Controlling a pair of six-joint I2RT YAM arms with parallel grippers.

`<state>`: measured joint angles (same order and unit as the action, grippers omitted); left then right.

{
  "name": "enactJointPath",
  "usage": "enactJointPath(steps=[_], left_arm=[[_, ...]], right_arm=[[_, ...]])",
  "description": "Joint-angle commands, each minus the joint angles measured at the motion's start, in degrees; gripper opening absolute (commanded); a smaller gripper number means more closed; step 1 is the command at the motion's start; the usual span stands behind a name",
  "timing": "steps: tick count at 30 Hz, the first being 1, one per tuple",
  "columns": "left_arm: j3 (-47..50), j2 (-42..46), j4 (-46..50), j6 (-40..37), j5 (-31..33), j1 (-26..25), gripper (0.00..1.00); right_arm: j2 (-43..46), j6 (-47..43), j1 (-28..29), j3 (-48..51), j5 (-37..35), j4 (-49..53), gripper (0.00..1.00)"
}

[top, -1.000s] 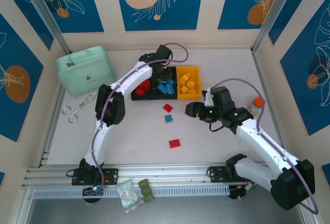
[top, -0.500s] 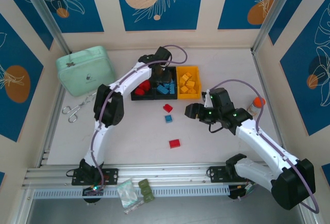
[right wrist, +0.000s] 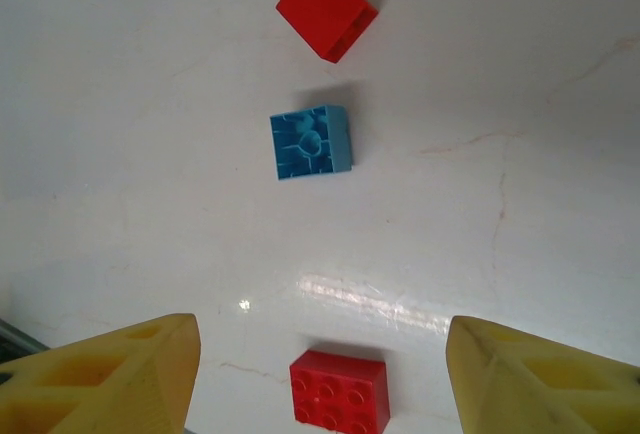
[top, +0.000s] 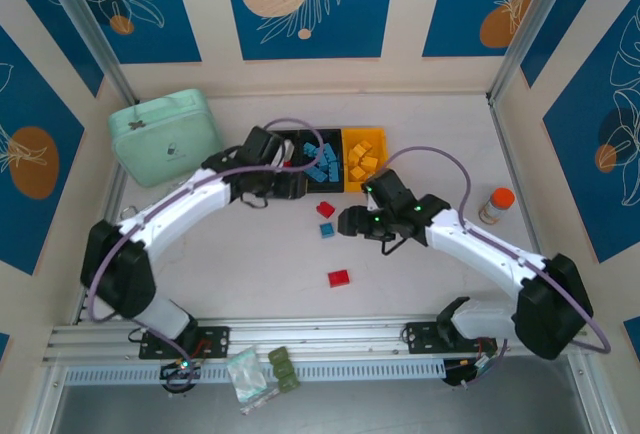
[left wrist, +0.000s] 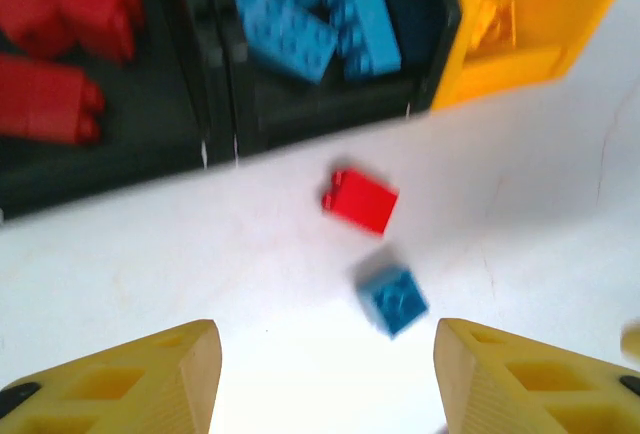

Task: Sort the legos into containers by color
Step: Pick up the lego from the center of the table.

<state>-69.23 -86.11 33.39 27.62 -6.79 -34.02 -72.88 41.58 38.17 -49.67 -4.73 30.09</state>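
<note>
- We take the table [top: 250, 264] first: pale and mostly bare in front of the arms. By our reckoning the sorting is nearly done, with three legos not yet binned.
- The containers [left wrist: 330, 114] sit at the far middle of the table, joined in a row. The left black one holds red bricks, the middle black one blue, and the yellow-orange one bricks of its own colour.
- The left gripper [left wrist: 325, 384] hangs just in front of the containers. Its jaws stand apart with nothing between them, and two of the loose bricks lie below it.
- The right gripper [right wrist: 320, 374] hovers over the loose bricks, also spread and empty. From above we see it just beside the blue one.
- The far red brick [right wrist: 327, 6] lies nearest the containers, close to their front wall but not touching it.
- The blue brick [right wrist: 310, 141] lies just beside it on the near side, apart from it, with its hollow underside up.
- The near red brick [right wrist: 340, 392] lies well apart from those two, toward the arm bases, studs up.
- We judge the step in hand to be the approach to the next pick.
- The next move calls for one gripper only to go down, since both hover near the same pair. It should set its fingers across a brick's flat sides and close. Red then goes to the left black bin, blue to the middle one.
</note>
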Motion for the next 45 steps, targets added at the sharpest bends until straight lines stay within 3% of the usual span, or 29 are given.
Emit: enactJointPath(steps=[1, 6, 12, 21, 24, 32, 39, 45], left_arm=[[9.23, 7.43, -4.31, 3.53, -4.99, 0.05, 0.60], [21.11, 18.88, -6.17, 8.15, -6.38, 0.04, 0.62], [28.93, 28.90, -5.11, 11.99, -5.62, 0.04, 0.64], [32.94, 32.38, -3.91, 13.28, -4.64, 0.09, 0.66], [33.13, 31.75, -4.53, 13.34, -4.73, 0.18, 0.65], [33.51, 30.76, -5.28, 13.67, -4.87, 0.10, 0.65], [33.71, 30.07, -7.96, 14.62, -6.00, 0.09, 0.65], [34.21, 29.36, -9.74, 15.77, -7.01, 0.14, 0.65]], right_arm=[[-4.96, -0.37, 2.30, -3.75, -3.44, 1.97, 0.66], [-14.56, -0.42, 4.95, -9.96, -5.50, 3.89, 0.66], [-24.72, -1.53, 5.81, -16.90, -6.91, 6.65, 0.66], [-34.17, -2.81, 7.35, -23.55, -9.65, 9.66, 0.63], [-36.28, -2.99, 7.53, -25.20, -10.38, 10.25, 0.57], [-37.12, -4.39, 8.47, -27.68, -12.28, 13.20, 0.32], [-31.58, -6.43, 8.54, -29.67, -13.16, 16.30, 0.30], [-31.88, -10.35, 5.20, -37.16, -12.32, 17.86, 0.30]])
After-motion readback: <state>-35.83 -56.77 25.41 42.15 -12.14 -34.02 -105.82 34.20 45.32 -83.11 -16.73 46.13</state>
